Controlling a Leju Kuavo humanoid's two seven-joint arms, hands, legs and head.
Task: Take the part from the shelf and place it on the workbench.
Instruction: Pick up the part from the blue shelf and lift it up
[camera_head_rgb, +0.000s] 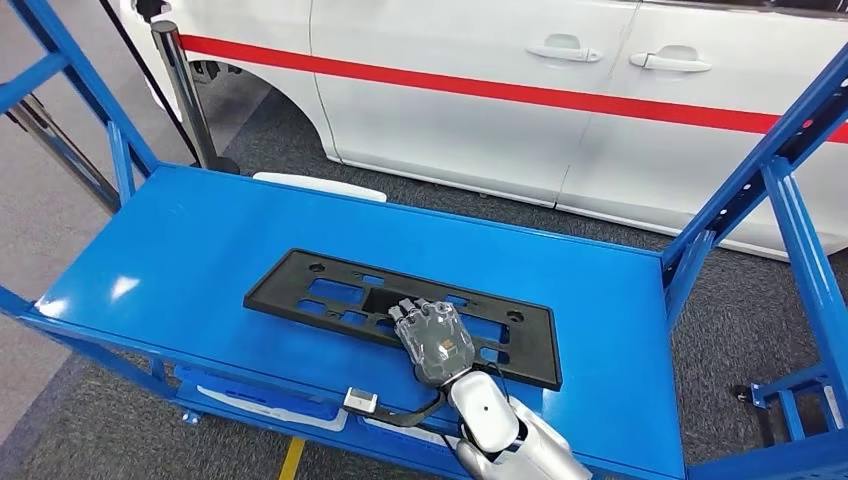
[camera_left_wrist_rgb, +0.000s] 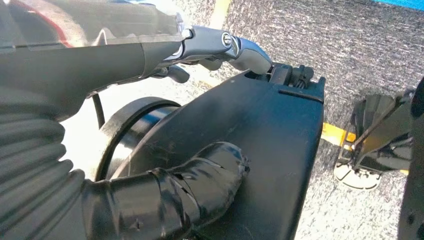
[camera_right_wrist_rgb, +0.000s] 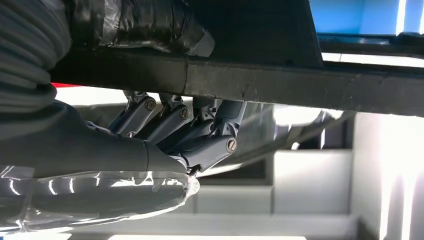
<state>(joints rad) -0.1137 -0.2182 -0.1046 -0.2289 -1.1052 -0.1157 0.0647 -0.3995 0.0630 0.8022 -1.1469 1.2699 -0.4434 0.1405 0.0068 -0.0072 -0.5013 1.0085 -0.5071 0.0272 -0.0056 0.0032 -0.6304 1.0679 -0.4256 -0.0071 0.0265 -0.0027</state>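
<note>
The part is a long black plastic frame with cut-outs, held just above the blue surface. My right hand grips it at the middle of its near edge. In the right wrist view the thumb presses one face of the part's black bar and the fingers curl against the other face. My left hand hangs low over grey carpet, with its fingers stretched out, apart from the thumb, and nothing in it.
A white car with a red stripe stands close behind the blue frame. Blue slanted uprights rise at the right and the left. A metal post stands at the back left. A black bracket on my right wrist, with a small white block, shows over the front edge.
</note>
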